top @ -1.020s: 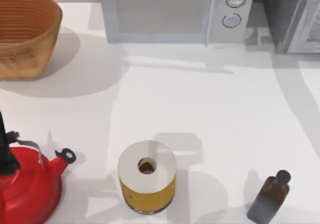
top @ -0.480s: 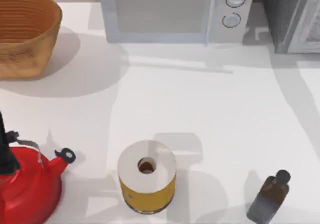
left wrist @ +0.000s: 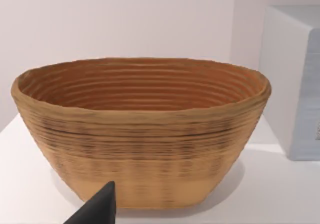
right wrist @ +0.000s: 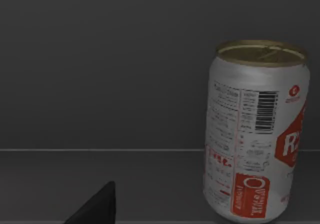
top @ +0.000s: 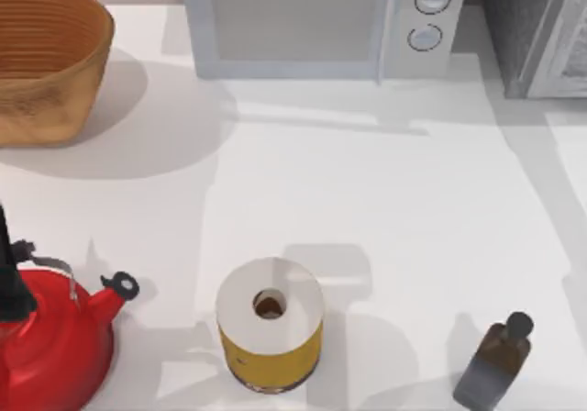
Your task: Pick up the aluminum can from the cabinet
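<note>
White worktop point(top: 394, 209) is stretching under everything in the top view, with a pale wall behind it. Neither set of jaws is showing enough to judge; how far open the left and right jaws are standing, I cannot tell. One dark fingertip point(right wrist: 95, 206) of the right gripper is poking into the right wrist view, touching nothing. Past it the can point(right wrist: 255, 134) is standing upright on a dark grey shelf point(right wrist: 100, 184) inside the cabinet point(top: 537, 30), silver with red labels, a barcode and a yellowish top; a dark back wall is rising behind it. Nothing is sitting between the fingertip and the can.

One dark fingertip point(left wrist: 97, 209) of the left gripper is showing in the left wrist view, apart from the basket point(left wrist: 140, 129) that is facing it. That basket, woven and tan, is resting on the worktop's far left corner in the top view, with the microwave point(top: 321, 21) beside it along the back edge. The cabinet is standing just right of the microwave, at the far right corner, dark grey and speckled with a light grey door frame.

Along the near edge a red kettle point(top: 50, 338) is sitting at the left, a yellow roll point(top: 269, 324) with a white holed top is standing near the middle, and a brown bottle point(top: 495, 361) is standing at the right, all well apart from one another.
</note>
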Action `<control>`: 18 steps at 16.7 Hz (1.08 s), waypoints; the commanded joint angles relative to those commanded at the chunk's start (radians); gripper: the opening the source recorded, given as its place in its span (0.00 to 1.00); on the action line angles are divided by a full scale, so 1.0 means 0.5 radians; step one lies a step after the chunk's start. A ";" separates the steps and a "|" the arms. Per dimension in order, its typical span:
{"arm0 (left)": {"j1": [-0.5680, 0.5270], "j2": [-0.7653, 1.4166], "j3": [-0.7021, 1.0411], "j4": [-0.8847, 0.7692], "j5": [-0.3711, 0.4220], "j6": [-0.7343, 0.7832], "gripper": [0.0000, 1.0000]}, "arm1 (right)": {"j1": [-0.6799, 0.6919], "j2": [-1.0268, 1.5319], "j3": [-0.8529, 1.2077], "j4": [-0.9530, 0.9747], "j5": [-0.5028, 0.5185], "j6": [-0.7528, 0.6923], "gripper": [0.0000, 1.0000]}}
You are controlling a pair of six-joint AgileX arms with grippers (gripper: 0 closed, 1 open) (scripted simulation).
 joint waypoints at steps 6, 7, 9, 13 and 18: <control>0.000 0.000 0.000 0.000 0.000 0.000 1.00 | -0.009 0.117 0.121 -0.020 -0.008 0.000 1.00; 0.000 0.000 0.000 0.000 0.000 0.000 1.00 | -0.016 0.171 0.189 -0.029 -0.012 0.000 1.00; 0.000 0.000 0.000 0.000 0.000 0.000 1.00 | -0.027 0.281 0.335 -0.049 -0.023 0.000 1.00; 0.000 0.000 0.000 0.000 0.000 0.000 1.00 | -0.053 0.473 0.556 -0.079 -0.046 -0.001 1.00; 0.000 0.000 0.000 0.000 0.000 0.000 1.00 | -0.057 0.493 0.575 -0.082 -0.049 -0.001 0.92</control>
